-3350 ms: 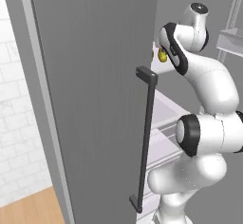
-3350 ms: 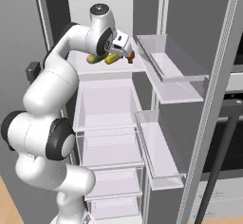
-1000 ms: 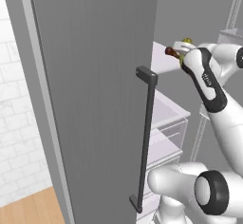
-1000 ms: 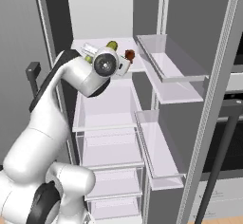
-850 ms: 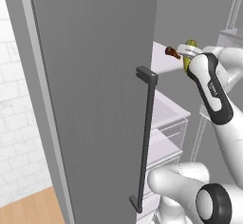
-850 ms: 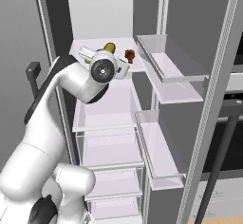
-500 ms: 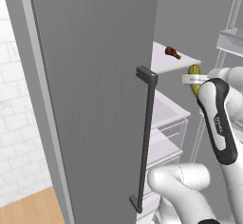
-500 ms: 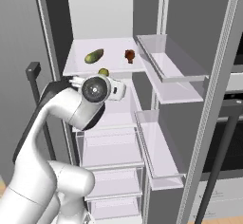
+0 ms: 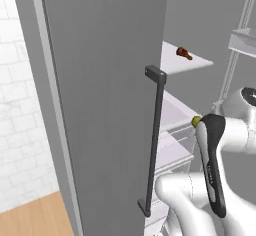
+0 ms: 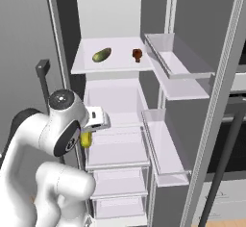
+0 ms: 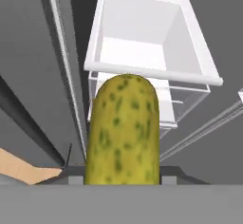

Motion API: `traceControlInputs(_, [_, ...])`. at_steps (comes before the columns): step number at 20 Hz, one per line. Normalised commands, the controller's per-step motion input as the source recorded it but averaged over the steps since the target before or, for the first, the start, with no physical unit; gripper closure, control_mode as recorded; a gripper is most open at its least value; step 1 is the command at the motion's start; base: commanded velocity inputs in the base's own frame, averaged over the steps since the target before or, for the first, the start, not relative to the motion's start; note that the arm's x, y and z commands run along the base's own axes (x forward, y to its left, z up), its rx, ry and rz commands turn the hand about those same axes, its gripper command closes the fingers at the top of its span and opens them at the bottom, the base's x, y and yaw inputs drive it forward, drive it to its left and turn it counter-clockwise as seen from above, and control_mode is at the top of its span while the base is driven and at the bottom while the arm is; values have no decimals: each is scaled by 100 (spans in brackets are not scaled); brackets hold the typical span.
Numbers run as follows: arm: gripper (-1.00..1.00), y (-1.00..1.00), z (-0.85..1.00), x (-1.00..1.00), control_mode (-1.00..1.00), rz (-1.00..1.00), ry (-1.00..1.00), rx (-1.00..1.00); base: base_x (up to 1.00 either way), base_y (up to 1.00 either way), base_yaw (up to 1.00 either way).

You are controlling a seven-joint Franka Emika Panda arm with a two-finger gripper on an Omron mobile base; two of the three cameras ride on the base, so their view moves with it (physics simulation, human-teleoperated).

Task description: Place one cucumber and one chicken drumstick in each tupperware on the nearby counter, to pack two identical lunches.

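The cucumber sits clamped in the tool, its long axis running straight out from the jaws toward twelve o'clock in the hand view, mottled yellow-green end leading. From the right base view the tool hangs low in front of the open fridge, at about seven o'clock from the top shelf, with the cucumber's end poking out beneath the wrist. A second cucumber lies on that shelf, and a drumstick sits just beside it at three o'clock, both well apart from the tool.

Below the held cucumber are clear drawers. The fridge door with its dark handle stands close at nine o'clock of the arm, and door racks flank it at three o'clock. I'd guess the arm must back out between these and turn toward the bench, wherever the trays are.
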Motion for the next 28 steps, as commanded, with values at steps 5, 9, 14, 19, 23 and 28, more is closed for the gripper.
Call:
traceControlInputs(5, [100, 0, 0, 0, 100, 0, 0, 0, -100, -5, 20])
traceControlInputs(9, [100, 0, 0, 0, 100, 0, 0, 0, -100, -71, 5])
traceControlInputs(14, [100, 0, 0, 0, 100, 0, 0, 0, -100, -98, -31])
traceControlInputs(19, [100, 0, 0, 0, 100, 0, 0, 0, -35, -100, -66])
traceControlInputs(23, [100, 0, 0, 0, 100, 0, 0, 0, 5, -100, -78])
traceControlInputs(28, [100, 0, 0, 0, 100, 0, 0, 0, 72, -95, -52])
